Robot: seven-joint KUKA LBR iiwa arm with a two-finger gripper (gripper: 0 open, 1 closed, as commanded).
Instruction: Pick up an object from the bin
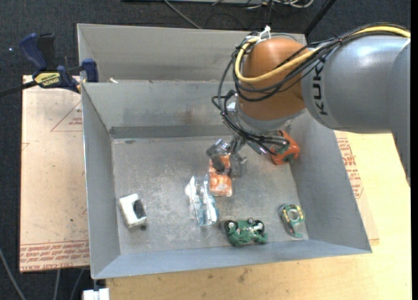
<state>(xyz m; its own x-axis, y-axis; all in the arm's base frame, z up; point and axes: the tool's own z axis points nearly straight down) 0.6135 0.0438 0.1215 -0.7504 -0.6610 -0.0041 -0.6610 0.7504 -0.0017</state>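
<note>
My gripper [223,156] is low in the middle of the bin, under the arm's orange dome. It is right at the upper end of a small orange packet with a white label [220,185], which lies on the bin floor. A crumpled clear plastic piece [202,204] lies just left of and below that packet. An orange and black thing [285,149] sits to the gripper's right, partly hidden by the arm.
A green and black toy-like thing [246,232] lies near the front wall, with a small green and yellow thing [292,219] to its right. A white block [132,211] sits at the front left. The arm covers the bin's back right.
</note>
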